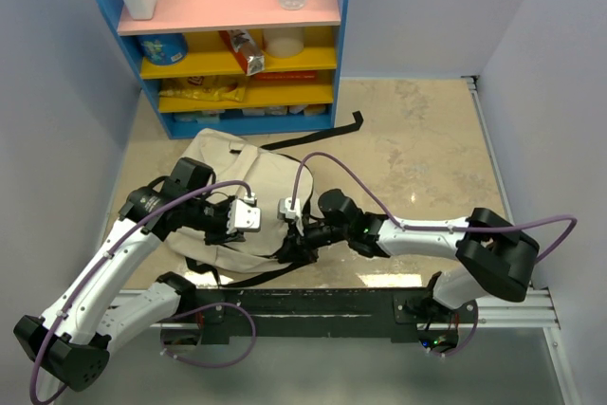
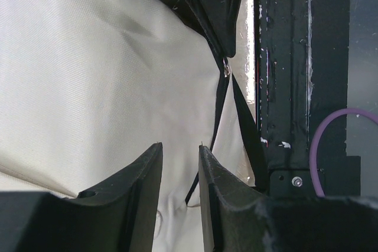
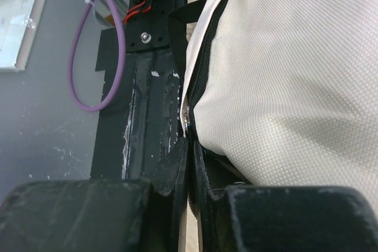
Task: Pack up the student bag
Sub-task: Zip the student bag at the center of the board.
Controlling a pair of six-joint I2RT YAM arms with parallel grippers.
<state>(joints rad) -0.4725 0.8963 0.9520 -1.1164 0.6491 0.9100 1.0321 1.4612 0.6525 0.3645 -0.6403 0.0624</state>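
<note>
The student bag (image 1: 237,168) lies flat on the table (image 1: 427,139), its top towards the blue shelf (image 1: 343,45) and its bottom edge close to the black rail (image 1: 313,308) where the arms are bolted. One loose black strap (image 1: 322,135) trails out to the right. Both arms reach in over the near half of the bag from either side, their tips close together. The right gripper (image 3: 189,154) is down at the bag's near right edge, right on the black zipper line. Its fingers are pressed almost together, and they seem to have the small metal zipper pull (image 3: 186,123) nipped at their tips (the cream fabric bulges just to one side of them, the rail just to the other). The left gripper (image 2: 179,154) hangs over the bag's broad cream panel with its jaws standing a little apart. Bag cloth shows through the gap, and a thin black strap line runs past its right finger. From here I can't tell whether those jaws touch the cloth or only hover above it.
</note>
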